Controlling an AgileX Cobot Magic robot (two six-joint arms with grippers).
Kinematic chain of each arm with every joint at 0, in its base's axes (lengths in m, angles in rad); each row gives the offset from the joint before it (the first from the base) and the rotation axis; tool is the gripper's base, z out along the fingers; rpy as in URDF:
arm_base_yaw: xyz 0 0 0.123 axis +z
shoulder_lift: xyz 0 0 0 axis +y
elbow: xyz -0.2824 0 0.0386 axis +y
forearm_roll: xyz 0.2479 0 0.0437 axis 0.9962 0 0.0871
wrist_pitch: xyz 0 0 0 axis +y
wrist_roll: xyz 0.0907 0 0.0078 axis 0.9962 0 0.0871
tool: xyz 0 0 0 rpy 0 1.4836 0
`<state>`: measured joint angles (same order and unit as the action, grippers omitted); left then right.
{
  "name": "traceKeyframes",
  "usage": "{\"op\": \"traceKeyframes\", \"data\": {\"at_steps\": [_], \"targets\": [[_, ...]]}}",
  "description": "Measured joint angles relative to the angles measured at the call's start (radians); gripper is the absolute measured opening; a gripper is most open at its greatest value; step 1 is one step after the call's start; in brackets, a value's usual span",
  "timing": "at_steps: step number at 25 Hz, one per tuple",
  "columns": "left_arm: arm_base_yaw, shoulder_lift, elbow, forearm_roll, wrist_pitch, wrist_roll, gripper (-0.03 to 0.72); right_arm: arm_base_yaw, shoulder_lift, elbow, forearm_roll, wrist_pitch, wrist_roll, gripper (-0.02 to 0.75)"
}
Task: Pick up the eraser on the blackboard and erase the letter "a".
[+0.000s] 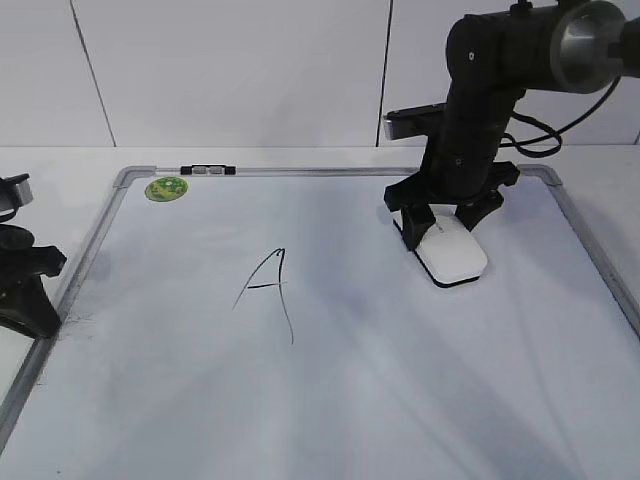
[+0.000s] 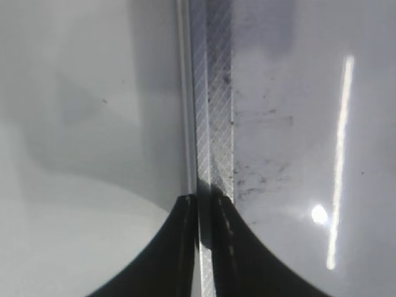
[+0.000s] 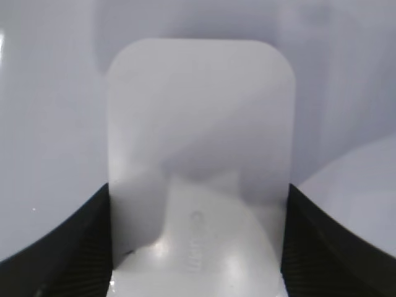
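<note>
The white eraser (image 1: 452, 255) lies on the blackboard (image 1: 400, 380) at the back right, black base down. My right gripper (image 1: 440, 222) comes down over its far end, one finger against each long side. In the right wrist view the eraser (image 3: 198, 154) fills the space between the two fingers of the right gripper (image 3: 198, 192), which touch its sides. My left gripper (image 1: 30, 300) rests shut at the board's left edge; the left wrist view shows the left gripper (image 2: 204, 201) over the silver frame (image 2: 213, 93). No small "a" shows.
A tall angular capital "A" (image 1: 270, 285) in black marker stands left of the board's middle. A round green sticker (image 1: 167, 187) and a small black-and-silver clip (image 1: 208, 170) sit at the back left. Dark smudges mark the board (image 2: 260, 173) beside the left frame.
</note>
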<state>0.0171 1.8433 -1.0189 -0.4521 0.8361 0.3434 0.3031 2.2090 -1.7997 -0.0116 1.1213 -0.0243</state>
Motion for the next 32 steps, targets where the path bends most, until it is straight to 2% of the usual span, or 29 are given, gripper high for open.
{"op": "traceKeyframes", "data": {"at_steps": [4,9,13,24,28,32], "targets": [[0.000,0.000,0.000,0.000,0.000,0.000,0.041,0.037,0.000,0.000,-0.003,0.000,0.000,0.544],[0.000,0.000,0.000,0.000,0.000,0.000,0.046,0.152,0.000,0.000,0.001,0.001,0.000,0.544],[0.000,0.000,0.000,0.000,0.000,0.000,0.046,0.197,0.001,0.000,0.012,0.001,0.000,0.544],[0.000,0.000,0.000,0.000,0.000,0.000,0.050,0.188,-0.015,-0.076,-0.038,0.094,-0.002,0.544],[0.000,0.000,0.000,0.000,0.000,0.000,0.050,0.180,-0.071,-0.085,-0.089,0.102,0.003,0.544],[0.000,0.000,0.000,0.000,0.000,0.000,0.050,0.144,-0.108,-0.085,-0.098,0.104,0.024,0.544]]}}
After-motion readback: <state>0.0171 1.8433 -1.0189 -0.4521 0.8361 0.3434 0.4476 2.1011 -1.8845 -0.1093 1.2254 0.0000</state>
